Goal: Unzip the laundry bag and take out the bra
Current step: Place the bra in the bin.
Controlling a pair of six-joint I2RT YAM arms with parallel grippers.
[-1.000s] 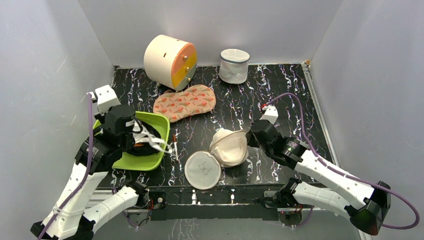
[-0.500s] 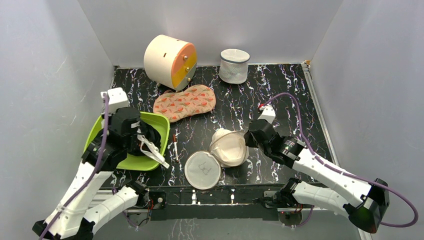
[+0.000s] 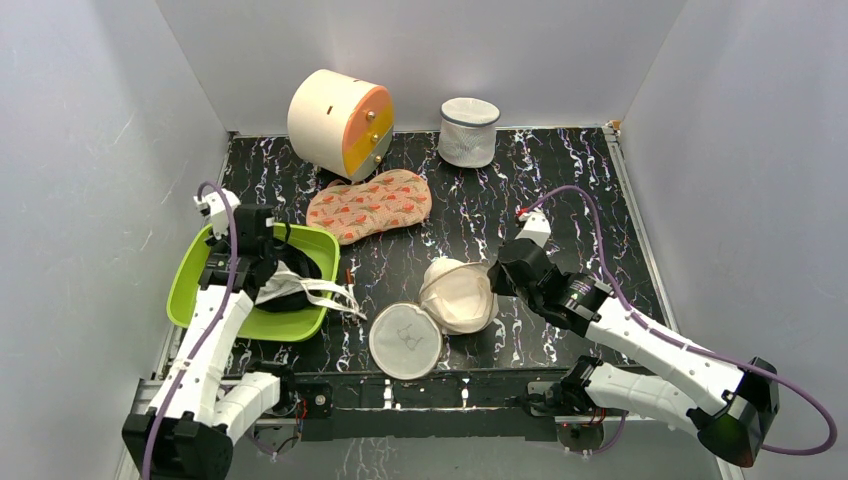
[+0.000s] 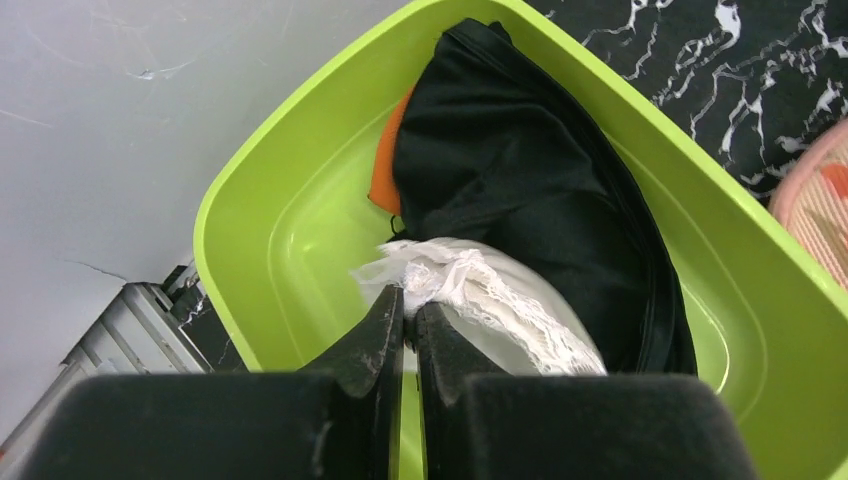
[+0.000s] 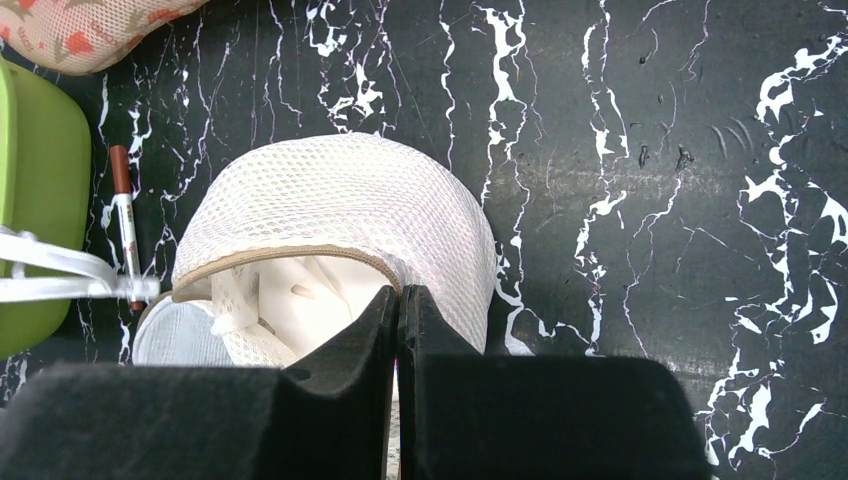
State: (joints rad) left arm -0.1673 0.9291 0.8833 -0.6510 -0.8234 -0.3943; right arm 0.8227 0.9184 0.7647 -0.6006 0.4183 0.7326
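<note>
Black marble table, white walls round it. Left gripper is clamped on the lace edge of the bra. The bra hangs from it over the green bin and the black garment inside, out of the bag. Vs 0.5 s ago: the left arm has pulled back and straightened, with its wrist now at the bin's back-left corner, so more of the bin shows. The bra straps now hang out past the bin's right edge, by the pen. The laundry bag is unchanged at centre-front: unzipped, dome on its side, flat drawn face flopped open toward the near edge. Right gripper has barely moved. Its fingers are pinched together with no gap on the mesh at the tan trim, on the bag's right side.
</note>
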